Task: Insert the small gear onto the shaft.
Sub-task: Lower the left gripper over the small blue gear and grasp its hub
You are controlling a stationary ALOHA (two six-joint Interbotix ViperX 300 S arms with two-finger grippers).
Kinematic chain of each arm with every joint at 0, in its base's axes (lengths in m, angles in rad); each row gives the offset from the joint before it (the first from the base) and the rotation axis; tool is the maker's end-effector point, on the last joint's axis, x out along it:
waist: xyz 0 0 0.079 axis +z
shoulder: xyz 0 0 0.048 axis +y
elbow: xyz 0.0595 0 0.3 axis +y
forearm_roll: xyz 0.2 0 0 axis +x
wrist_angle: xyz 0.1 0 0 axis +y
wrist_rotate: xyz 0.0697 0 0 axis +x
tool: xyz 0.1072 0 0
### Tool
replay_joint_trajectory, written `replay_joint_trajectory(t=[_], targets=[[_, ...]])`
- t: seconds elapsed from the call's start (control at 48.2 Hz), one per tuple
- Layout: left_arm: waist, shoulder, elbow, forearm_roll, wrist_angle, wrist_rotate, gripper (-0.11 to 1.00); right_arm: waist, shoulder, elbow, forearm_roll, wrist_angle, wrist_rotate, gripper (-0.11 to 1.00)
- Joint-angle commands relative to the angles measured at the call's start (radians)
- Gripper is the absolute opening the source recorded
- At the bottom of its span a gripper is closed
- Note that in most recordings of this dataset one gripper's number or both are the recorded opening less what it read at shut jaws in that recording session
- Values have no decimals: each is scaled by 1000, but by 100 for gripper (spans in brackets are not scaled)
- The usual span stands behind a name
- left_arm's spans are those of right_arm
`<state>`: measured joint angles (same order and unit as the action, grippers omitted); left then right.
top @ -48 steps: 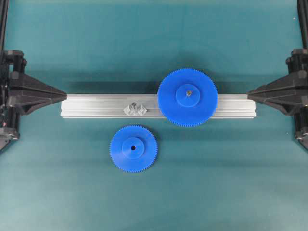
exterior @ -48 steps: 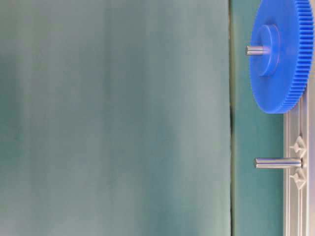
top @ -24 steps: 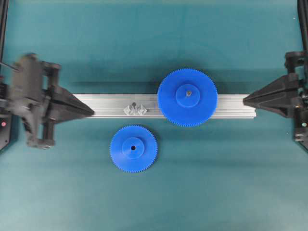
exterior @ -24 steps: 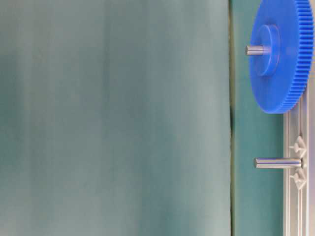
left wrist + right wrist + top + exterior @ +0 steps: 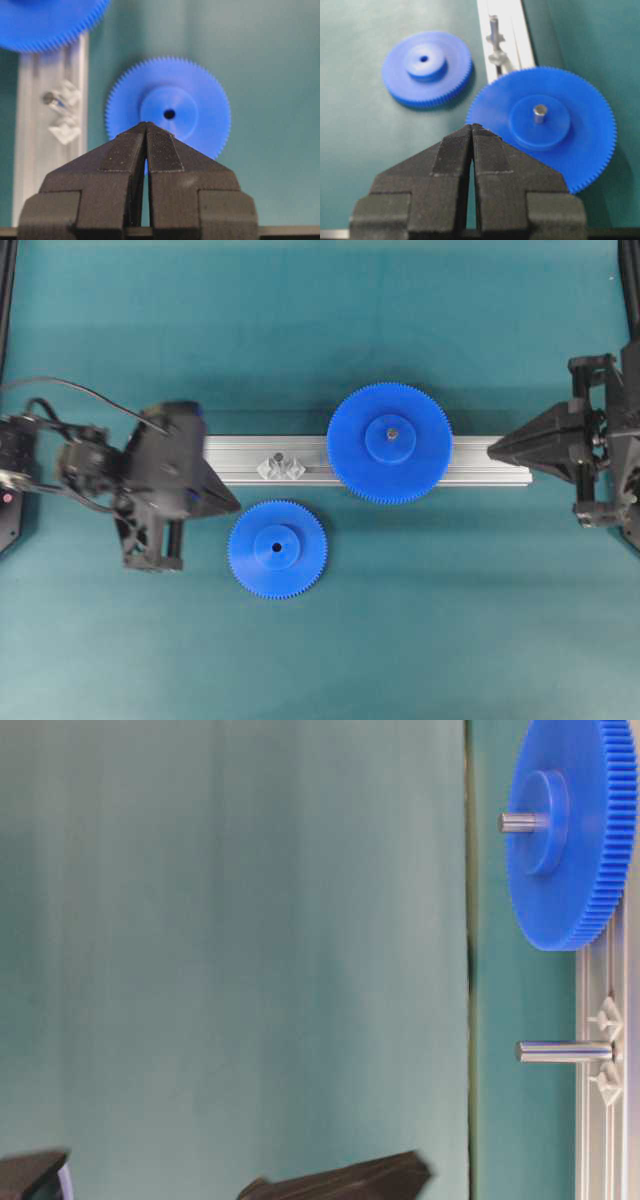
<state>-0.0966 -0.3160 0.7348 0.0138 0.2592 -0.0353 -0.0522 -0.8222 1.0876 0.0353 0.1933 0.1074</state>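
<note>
The small gear (image 5: 277, 549) lies flat on the teal mat in front of the rail, its hub and centre hole facing up; it also shows in the wrist views (image 5: 168, 110) (image 5: 426, 67). The shaft (image 5: 278, 457) stands bare on its faceted silver base on the rail, seen side-on in the table-level view (image 5: 565, 1051) and also from the wrists (image 5: 48, 97) (image 5: 493, 27). My left gripper (image 5: 238, 506) is shut and empty, its tip just left of the small gear (image 5: 146, 124). My right gripper (image 5: 490, 450) is shut and empty at the rail's right end (image 5: 471, 126).
A larger blue gear (image 5: 389, 442) sits on a second pin on the aluminium rail (image 5: 235, 455), right of the shaft (image 5: 570, 830) (image 5: 545, 125). The left arm's dark body (image 5: 340, 1182) shows at the bottom of the table-level view.
My left gripper has swung right from the table's left edge and come forward to the small gear's left rim. The right gripper has crept a little left. Neither gear has moved.
</note>
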Motion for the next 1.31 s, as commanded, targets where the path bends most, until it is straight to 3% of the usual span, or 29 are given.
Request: replay_joint_trajectory(t=[0.0, 0.104, 0.166, 0.394, 0.498, 0.663, 1.285], targets=[[-17, 32, -43, 2, 8, 3, -1, -15, 17, -12, -2, -9, 8, 5], [-38, 72, -58, 2, 9, 5, 3, -21, 29, -12, -2, -11, 8, 5], [-49, 92, -67, 2, 9, 5, 12, -21, 32, -12, -2, -11, 8, 5], [-60, 176, -100, 2, 23, -9, 75, -21, 32, -15, -2, -11, 8, 5], [-60, 227, -130, 2, 89, -12, 92, -21, 32, -15, -2, -9, 8, 5], [-60, 302, -170, 2, 146, -9, 93, -21, 32, -20, -2, -8, 8, 5], [-49, 454, -258, 2, 146, -9, 93, -21, 20, -11, -2, -6, 6, 5]])
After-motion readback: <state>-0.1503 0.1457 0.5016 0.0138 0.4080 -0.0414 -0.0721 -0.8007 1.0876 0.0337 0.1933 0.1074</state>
